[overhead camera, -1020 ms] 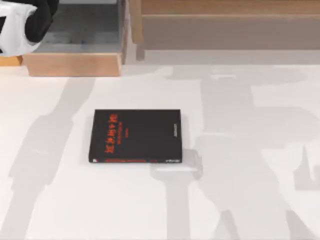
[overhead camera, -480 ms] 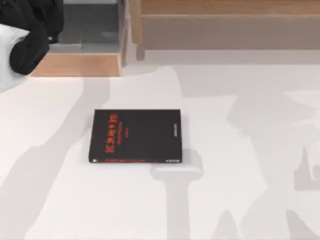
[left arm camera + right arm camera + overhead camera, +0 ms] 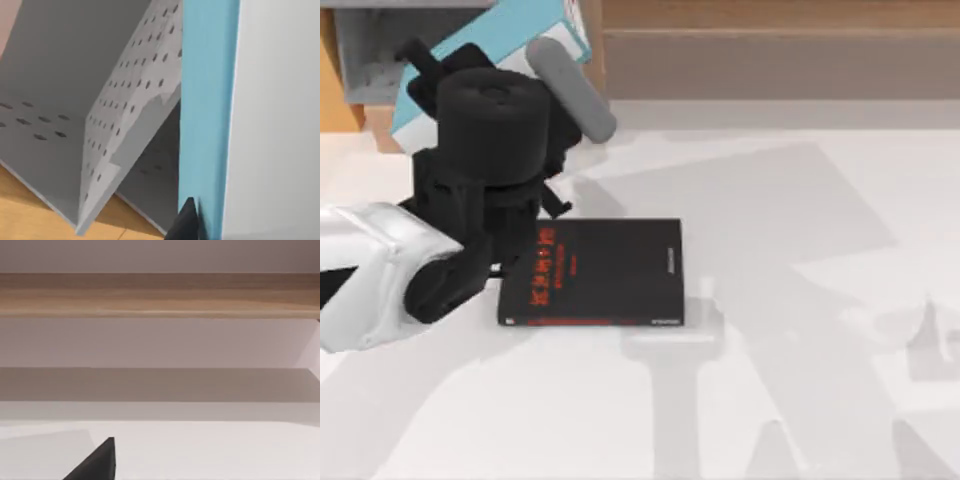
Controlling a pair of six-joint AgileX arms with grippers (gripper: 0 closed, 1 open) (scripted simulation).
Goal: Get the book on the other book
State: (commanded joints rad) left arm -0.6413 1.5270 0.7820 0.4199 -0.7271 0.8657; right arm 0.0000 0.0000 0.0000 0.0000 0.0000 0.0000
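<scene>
Left gripper (image 3: 490, 70) clamped on teal book (image 3: 505, 35), held aloft over the grey bin (image 3: 380, 50). Black book (image 3: 595, 270) lies flat on table, nearer the camera from the teal book, long axis left-right. Right gripper (image 3: 102, 460): cannot tell its state.

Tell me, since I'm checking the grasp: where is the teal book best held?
By one edge, fingers on both covers, coming in edge-on: the teal book is thin and flat. The left gripper over the grey bin holds it so.
</scene>
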